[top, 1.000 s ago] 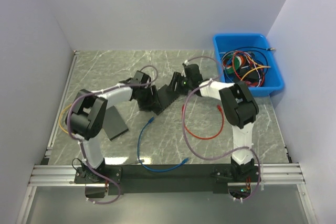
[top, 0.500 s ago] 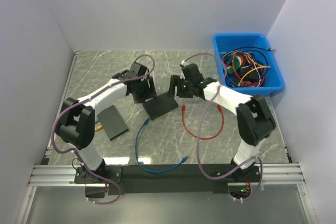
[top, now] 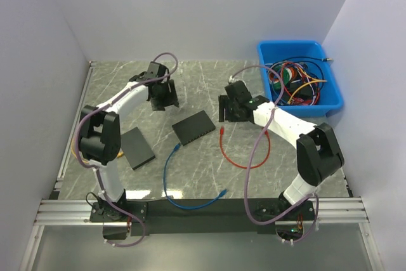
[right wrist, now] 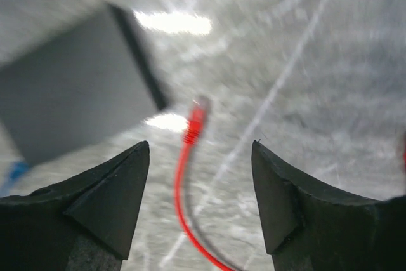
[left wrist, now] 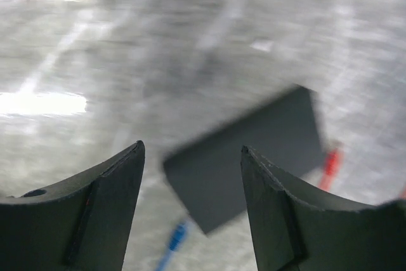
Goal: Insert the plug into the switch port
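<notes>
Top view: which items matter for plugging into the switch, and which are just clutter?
Job: black switch; red cable and blue cable, each with a plug end near it; can't tell which is meant.
Lying about: second flat black box; blue bin of tangled wires.

Grey marble-look table [top: 209, 74], and not much sitting on it. The black switch [top: 193, 127] lies flat about in the middle, turned at an angle. Left of it and a bit nearer is a second flat black box [top: 138, 148] (can't tell what it is). A blue cable [top: 167, 171] curls from the switch's near corner toward the near edge. A red cable [top: 223, 147] loops just right of the switch. A blue bin [top: 325, 107] sits in the far right corner.
</notes>
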Controlling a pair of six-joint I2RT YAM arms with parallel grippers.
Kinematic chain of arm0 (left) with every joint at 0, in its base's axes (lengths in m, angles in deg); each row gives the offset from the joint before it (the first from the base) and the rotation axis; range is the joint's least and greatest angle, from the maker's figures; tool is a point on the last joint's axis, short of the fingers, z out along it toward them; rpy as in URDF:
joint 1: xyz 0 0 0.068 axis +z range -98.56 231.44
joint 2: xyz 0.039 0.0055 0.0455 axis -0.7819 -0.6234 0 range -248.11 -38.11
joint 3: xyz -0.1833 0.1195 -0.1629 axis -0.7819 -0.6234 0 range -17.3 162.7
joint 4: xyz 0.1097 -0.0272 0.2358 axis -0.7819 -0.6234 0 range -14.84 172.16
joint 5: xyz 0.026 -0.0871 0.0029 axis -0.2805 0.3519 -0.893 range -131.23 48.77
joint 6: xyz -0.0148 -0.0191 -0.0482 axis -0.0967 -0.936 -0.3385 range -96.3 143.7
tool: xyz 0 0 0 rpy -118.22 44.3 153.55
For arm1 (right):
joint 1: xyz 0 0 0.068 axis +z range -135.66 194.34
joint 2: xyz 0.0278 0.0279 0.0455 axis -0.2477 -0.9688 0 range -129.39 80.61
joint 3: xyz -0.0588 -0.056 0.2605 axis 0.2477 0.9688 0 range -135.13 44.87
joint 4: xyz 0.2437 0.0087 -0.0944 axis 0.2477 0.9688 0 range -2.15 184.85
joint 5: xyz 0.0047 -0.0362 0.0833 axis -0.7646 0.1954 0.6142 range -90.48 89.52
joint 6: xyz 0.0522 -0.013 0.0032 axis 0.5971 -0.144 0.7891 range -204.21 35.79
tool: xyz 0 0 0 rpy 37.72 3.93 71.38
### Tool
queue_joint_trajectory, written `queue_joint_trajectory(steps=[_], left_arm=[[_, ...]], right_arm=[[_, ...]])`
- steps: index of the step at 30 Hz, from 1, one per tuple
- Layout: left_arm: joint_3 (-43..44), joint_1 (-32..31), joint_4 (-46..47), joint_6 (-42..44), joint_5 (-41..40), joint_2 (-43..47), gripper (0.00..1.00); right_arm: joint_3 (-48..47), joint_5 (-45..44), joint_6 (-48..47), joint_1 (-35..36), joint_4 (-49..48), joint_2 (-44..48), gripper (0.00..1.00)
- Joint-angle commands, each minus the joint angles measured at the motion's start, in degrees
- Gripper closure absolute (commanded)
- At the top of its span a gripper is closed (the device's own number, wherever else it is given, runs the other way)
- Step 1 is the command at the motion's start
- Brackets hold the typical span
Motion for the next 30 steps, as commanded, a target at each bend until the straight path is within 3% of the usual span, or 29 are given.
queue_joint_trajectory(steps=[1, 19, 21, 22, 25, 30], left_arm=[[-1.7, 2.3, 2.6, 2.7, 1.9, -0.3, 0.32], [-3.6, 5.6, 3.1, 2.7, 2.5, 3.0, 0.32], [-3.7, 5.6, 3.2, 2.8, 2.6, 3.2, 0.32], [-3.7, 5.5, 3.2, 2.7, 2.5, 3.2, 0.32], [-3.6, 5.7, 3.1, 2.8, 2.2, 2.9, 0.33], [-4.0, 5.8, 3.9, 2.9, 1.7, 4.3, 0.34]], right_arm=[[3.0, -2.8, 0.4, 0.0, 0.9, -0.9, 0.29], [2.9, -7.5, 5.5, 10.8, 0.5, -12.2, 0.37], [3.2, -7.3, 5.9, 11.0, 0.1, -12.3, 0.52], [3.8, -7.3, 6.0, 11.1, -0.7, -12.2, 0.68], [4.7, -8.0, 5.3, 11.5, -2.2, -11.2, 1.0], [7.2, -11.1, 1.0, 11.7, -5.9, -3.7, 1.0]])
